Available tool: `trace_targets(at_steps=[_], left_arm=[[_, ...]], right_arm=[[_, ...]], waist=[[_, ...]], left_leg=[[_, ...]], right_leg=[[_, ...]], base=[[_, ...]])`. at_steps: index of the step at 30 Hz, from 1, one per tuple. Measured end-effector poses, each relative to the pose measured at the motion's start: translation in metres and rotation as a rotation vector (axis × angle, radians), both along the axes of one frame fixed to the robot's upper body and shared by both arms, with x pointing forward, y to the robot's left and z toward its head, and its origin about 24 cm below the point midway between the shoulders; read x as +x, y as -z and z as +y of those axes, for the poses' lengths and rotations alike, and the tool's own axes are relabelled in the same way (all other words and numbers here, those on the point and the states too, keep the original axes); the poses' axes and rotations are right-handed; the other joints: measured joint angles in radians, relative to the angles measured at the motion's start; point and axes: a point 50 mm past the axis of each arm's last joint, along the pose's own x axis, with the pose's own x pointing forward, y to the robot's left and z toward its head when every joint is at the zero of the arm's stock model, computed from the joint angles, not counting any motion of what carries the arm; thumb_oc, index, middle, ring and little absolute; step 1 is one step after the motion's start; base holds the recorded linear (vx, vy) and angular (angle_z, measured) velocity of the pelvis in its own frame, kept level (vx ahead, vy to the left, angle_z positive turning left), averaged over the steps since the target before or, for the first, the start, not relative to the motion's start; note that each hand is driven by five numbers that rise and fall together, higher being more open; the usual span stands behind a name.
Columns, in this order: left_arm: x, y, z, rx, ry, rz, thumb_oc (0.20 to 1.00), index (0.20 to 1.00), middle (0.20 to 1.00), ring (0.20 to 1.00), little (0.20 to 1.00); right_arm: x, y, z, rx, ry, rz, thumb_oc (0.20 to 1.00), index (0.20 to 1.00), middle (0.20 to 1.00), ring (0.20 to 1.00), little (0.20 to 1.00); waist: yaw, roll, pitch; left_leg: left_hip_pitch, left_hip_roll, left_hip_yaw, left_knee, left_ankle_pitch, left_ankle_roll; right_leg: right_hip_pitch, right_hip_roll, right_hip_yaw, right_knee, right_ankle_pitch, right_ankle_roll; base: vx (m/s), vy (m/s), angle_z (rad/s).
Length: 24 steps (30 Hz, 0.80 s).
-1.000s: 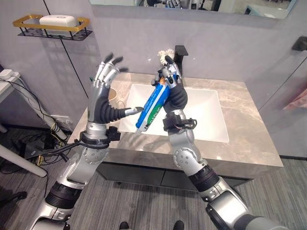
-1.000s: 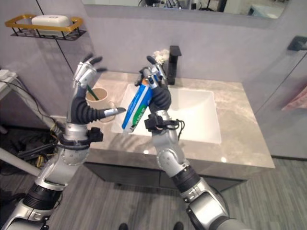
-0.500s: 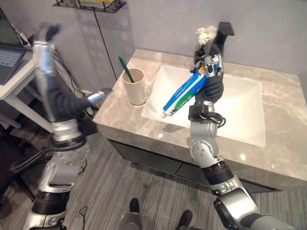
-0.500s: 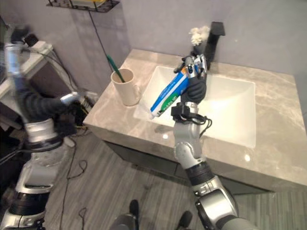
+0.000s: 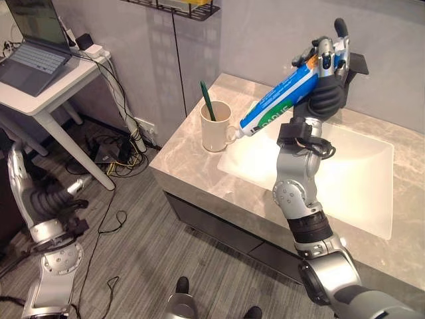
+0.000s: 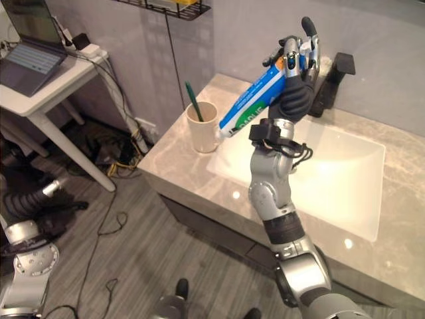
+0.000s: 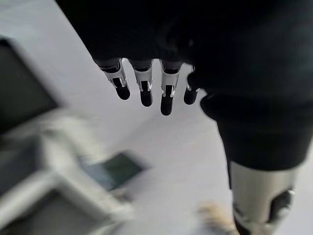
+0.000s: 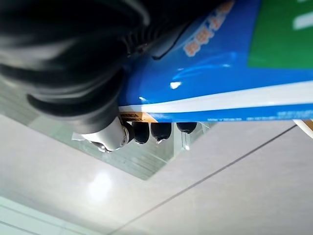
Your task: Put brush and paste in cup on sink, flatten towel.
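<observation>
The toothpaste tube (image 5: 277, 103) is clamped in the curled fingers of the right hand (image 5: 327, 63), raised above the sink basin (image 5: 362, 169). The tube is tilted, its cap end lowest, just beside the rim of the cup (image 5: 216, 126). The cup stands on the marble counter (image 5: 182, 166) near the basin's left edge, with the green toothbrush (image 5: 206, 100) upright inside. The left hand (image 7: 146, 83) is held with fingers straight and empty. Open floor (image 5: 133, 266) lies before the counter's front edge.
</observation>
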Motion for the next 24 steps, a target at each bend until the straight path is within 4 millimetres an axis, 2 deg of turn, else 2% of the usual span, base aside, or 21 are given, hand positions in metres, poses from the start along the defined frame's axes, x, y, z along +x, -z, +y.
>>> trace_targets(at_steps=[3,8,11,15,19,24], left_arm=[[-0.002,0.030,0.005,-0.061,-0.020,0.155,1.000,1.000,1.000,1.000,1.000],[-0.002,0.078,-0.005,-0.136,0.060,0.408,1.000,1.000,1.000,1.000,1.000],[-0.010,0.098,-0.008,-0.161,0.100,0.533,1.000,1.000,1.000,1.000,1.000],[-0.021,0.117,-0.009,-0.192,0.111,0.635,1.000,1.000,1.000,1.000,1.000],[-0.030,0.133,-0.009,-0.211,0.113,0.727,1.000,1.000,1.000,1.000,1.000],[-0.034,0.136,-0.012,-0.220,0.144,0.758,1.000,1.000,1.000,1.000,1.000]], right_arm=[[0.000,-0.012,0.004,-0.004,-0.013,-0.036,0.200,0.200,0.200,0.200,0.200],[0.002,-0.038,0.010,-0.043,-0.003,-0.102,0.200,0.200,0.200,0.200,0.200],[0.006,-0.049,0.013,-0.068,0.019,-0.104,0.200,0.200,0.200,0.200,0.200],[0.009,-0.061,0.014,-0.095,0.052,-0.119,0.200,0.200,0.200,0.200,0.200],[0.013,-0.061,0.014,-0.136,0.079,-0.112,0.200,0.200,0.200,0.200,0.200],[0.018,-0.060,0.011,-0.232,0.126,-0.089,0.200,0.200,0.200,0.200,0.200]], waist=[[0.014,-0.020,-0.006],[0.014,-0.022,-0.004],[0.018,-0.026,-0.003],[0.019,-0.027,-0.004],[0.019,-0.027,-0.004],[0.028,-0.035,0.002]], left_leg=[[-0.023,-0.006,-0.003,0.001,0.002,0.003],[-0.056,-0.021,-0.040,0.010,0.002,0.004],[-0.061,-0.028,-0.043,0.008,0.002,0.004],[-0.092,-0.038,-0.050,0.010,0.006,0.010],[-0.102,-0.047,-0.058,0.011,0.005,0.013],[-0.126,-0.051,-0.065,0.011,0.010,0.020]], right_leg=[[-0.021,-0.005,-0.004,0.000,0.003,0.001],[-0.028,-0.015,-0.039,0.000,0.002,0.004],[-0.032,-0.023,-0.042,0.000,0.003,0.005],[-0.058,-0.032,-0.046,0.000,0.009,0.014],[-0.061,-0.036,-0.057,0.000,0.009,0.015],[-0.079,-0.042,-0.065,0.000,0.012,0.019]], base=[[0.00,0.049,0.05],[0.02,0.073,0.17],[0.03,0.071,0.08],[0.03,0.049,0.06],[0.03,0.036,0.07],[0.02,0.017,0.06]])
